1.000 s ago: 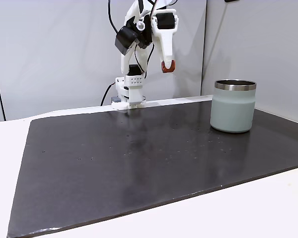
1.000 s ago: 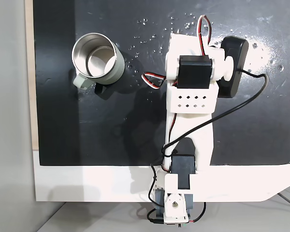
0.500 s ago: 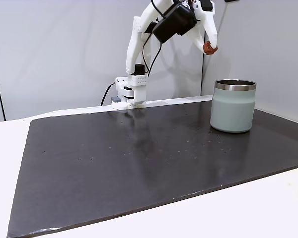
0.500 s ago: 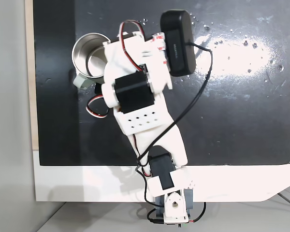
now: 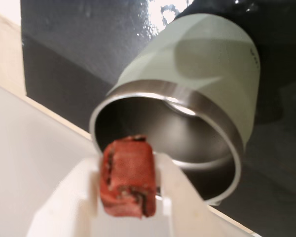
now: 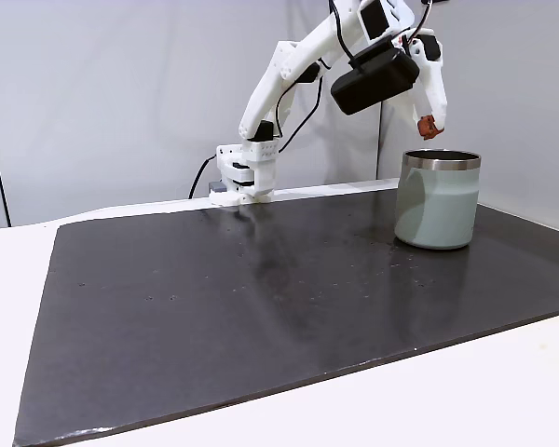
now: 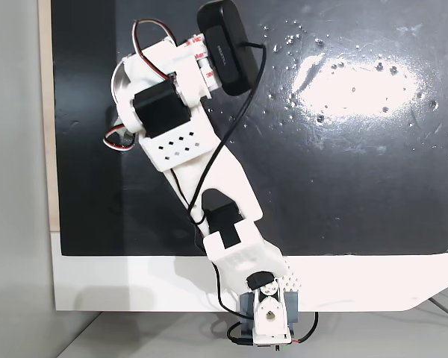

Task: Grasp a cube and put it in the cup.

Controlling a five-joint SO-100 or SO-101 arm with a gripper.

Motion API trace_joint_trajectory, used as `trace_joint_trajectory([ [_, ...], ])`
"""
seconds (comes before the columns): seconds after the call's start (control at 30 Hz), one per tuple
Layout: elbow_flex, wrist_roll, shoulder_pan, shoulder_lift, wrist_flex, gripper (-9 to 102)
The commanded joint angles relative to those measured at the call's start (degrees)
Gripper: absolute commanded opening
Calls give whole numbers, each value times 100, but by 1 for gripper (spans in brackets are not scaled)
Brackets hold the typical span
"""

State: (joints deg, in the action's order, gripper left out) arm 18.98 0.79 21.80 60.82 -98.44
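Observation:
In the wrist view the reddish-brown cube (image 5: 127, 180) is pinched between my white fingers (image 5: 175, 197); my gripper (image 5: 128, 165) is shut on it. Just beyond it gapes the steel-rimmed mouth of the pale grey-green cup (image 5: 207, 59), and the inside looks bare. From the side, a fixed view has the gripper (image 6: 429, 128) holding the cube (image 6: 429, 125) a little above the near-left part of the rim of the cup (image 6: 437, 207). From above, a fixed view shows the arm (image 7: 172, 119) covering most of the cup (image 7: 120, 76).
A dark mat (image 6: 261, 307) covers the white table (image 6: 503, 391). The arm's base (image 6: 242, 177) stands at the mat's far edge, with a grey wall behind. The cup sits near the mat's corner, close to the pale table edge (image 5: 5, 59).
The arm has swung toward the cup, carrying the cube from over the mat to just above the cup's rim. The cup has not moved.

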Motion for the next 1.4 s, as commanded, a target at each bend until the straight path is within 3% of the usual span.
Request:
trace_joint_trajectory([
  [0.0, -396, -79, 141, -26, 246, 0],
  [0.43, -404, -281, 589, 79, 185, 1],
  [0.53, -396, -281, 536, 105, 167, 17],
  [0.63, -396, -281, 527, 141, 149, 24],
  [1.37, -149, -343, 580, 290, 114, 23],
])
